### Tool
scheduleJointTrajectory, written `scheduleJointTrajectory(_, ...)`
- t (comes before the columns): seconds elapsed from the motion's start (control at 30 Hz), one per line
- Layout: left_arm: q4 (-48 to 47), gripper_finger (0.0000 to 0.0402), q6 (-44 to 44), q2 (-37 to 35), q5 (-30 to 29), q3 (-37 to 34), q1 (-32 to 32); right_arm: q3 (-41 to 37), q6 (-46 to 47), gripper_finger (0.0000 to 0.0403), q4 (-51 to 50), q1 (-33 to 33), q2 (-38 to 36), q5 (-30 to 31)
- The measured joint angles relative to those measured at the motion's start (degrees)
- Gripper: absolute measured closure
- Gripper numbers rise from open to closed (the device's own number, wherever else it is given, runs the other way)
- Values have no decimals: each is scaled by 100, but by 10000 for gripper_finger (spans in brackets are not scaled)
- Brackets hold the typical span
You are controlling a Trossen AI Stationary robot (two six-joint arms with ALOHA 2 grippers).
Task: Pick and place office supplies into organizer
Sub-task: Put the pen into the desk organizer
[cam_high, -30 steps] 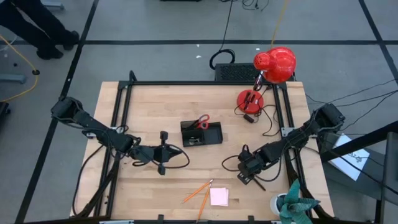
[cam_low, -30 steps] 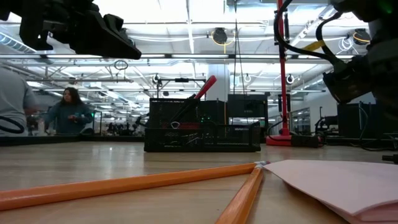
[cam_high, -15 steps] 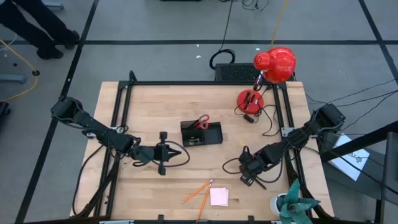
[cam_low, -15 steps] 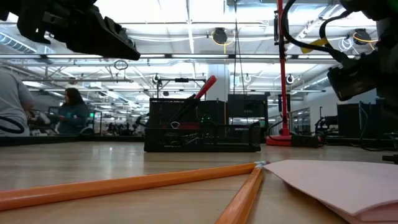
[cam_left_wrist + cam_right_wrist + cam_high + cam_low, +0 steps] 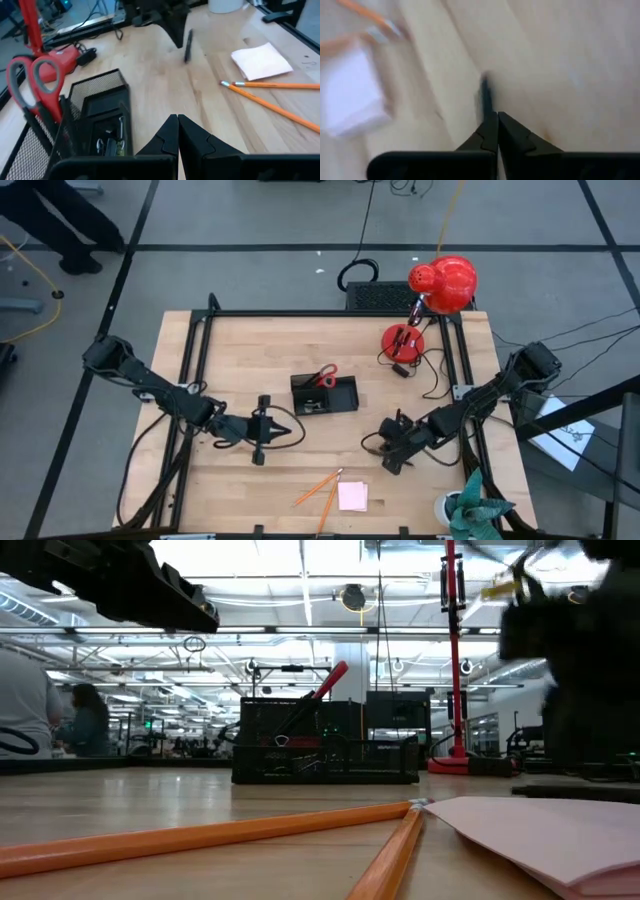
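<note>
Your right gripper [image 5: 393, 455], at the table's 4 o'clock, pinches a thin black pen [image 5: 485, 97]; next, carry it to the black mesh organizer [image 5: 324, 395] at centre. Red-handled scissors [image 5: 325, 375] already stand inside. Orange pencils [image 5: 322, 488] and a pink pad [image 5: 352, 496] wait at 6 o'clock. Left gripper [image 5: 262, 426] is pressed together, empty.

Thin black pen [image 5: 484, 97] and sticky-note pad [image 5: 347, 95] (right wrist view) blurred

Scissors [image 5: 325, 375] upright in organizer [image 5: 324, 395], mid-table
</note>
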Motion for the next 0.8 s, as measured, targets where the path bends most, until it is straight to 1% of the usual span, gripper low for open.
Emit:
scheduleJointTrajectory(0.1, 45, 393, 90, 0, -63, 0, -70, 28, -427, 402, 536, -53, -93, 71)
scheduleJointTrajectory(0.2, 125, 388, 86, 0, -104, 0, -90, 17, -746, 402, 759, -106, -96, 43)
scheduleJointTrajectory(0.4, 63, 364, 37, 0, -17, 0, -100, 67, -919, 403, 597, -140, -105, -819)
scheduleJointTrajectory(0.47, -2, 357, 24, 0, -15, 0, -109, 365, -1006, 402, 21, 2, -107, -960)
scheduleJointTrajectory(0.6, -78, 347, 18, 0, -17, 0, -109, 1303, -1193, 401, -1970, 300, -109, -1091)
scheduleJointTrajectory(0.63, -72, 345, 36, 0, -15, 0, -109, 1517, -1252, 398, -2329, 335, -99, -1083)
scheduleJointTrajectory(0.7, -66, 344, 92, 0, -17, 0, -107, 1907, -1383, 383, -2716, 377, -55, -1074)
scheduleJointTrajectory(0.8, -63, 348, 196, 0, -17, 0, -51, 2232, -1676, 346, -2847, 391, 123, -1059)
